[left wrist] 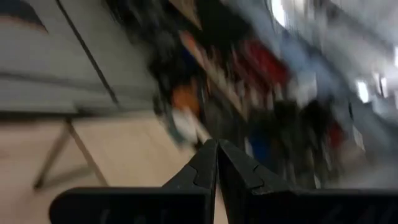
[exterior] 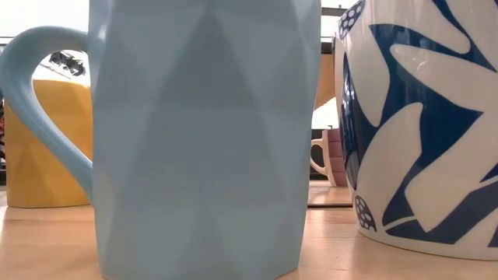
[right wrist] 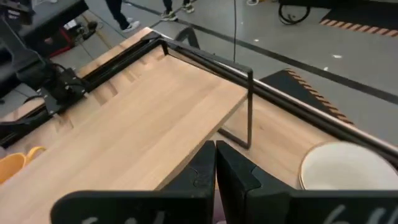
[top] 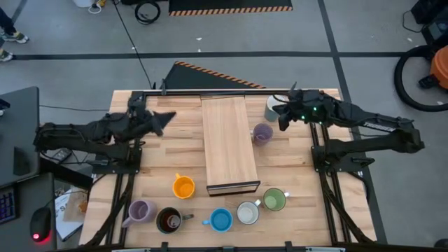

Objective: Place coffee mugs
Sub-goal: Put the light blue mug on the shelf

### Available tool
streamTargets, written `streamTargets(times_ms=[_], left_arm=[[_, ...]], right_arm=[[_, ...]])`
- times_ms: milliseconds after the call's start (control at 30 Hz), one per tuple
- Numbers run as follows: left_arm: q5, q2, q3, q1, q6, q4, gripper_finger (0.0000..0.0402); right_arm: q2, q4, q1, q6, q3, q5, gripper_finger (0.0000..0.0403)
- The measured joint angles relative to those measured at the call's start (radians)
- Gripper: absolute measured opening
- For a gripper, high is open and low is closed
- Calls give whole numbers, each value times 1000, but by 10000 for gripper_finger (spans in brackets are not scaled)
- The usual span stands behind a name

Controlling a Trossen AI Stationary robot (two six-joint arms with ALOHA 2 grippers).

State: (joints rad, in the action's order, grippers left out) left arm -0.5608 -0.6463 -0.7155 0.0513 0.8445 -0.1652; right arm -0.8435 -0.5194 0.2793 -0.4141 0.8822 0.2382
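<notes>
Surface: pale wooden table [top: 294, 175], a long wooden board [top: 228, 143] lying down its middle.

Right gripper [top: 283, 116]: over the far right of the table, fingers pressed together, holding nothing. A lavender mug [top: 262, 133] sits just beside it; a grey-green mug [top: 272, 108] lies partly under the arm at the far edge.

Left gripper [top: 166, 119]: far left of the table, fingers together, empty, well apart from every mug.

Near edge, left to right: second lavender mug [top: 140, 211], dark brown mug [top: 169, 220], blue mug [top: 220, 220], white mug with blue pattern [top: 248, 213], green mug [top: 274, 199]. An orange mug [top: 183, 187] stands behind that row, left of the board's near end.
</notes>
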Motion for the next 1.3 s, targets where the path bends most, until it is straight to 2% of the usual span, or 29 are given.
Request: streamTargets(times_ms=[167,233,567,733,900,967,1133,1300], left_arm=[[373,-82,-155,10,53,-351,21],[474,-133,-207,38,48,-449,21],[753,-444,-367,295,-178,-598,21],[851,-608,-411,388,-220,-611,21],[880,-763,-489,447,-224,-605,33],[843,-808,-519,467,-229,-614,50],[663,-891,-574,491,-225,-718,109],[653,-900,-584,478,-229,-773,141]], right_arm=[[-37,1,34,68,49,-5,19],[-44,2,48,80,67,-5,19],[-49,2,71,137,138,-5,19],[-50,-18,55,161,177,-6,19],[-50,-46,38,165,231,-4,19],[-49,-59,37,175,245,1,19],[-49,-63,37,182,249,-4,19],[-62,-121,36,182,249,-102,19]])
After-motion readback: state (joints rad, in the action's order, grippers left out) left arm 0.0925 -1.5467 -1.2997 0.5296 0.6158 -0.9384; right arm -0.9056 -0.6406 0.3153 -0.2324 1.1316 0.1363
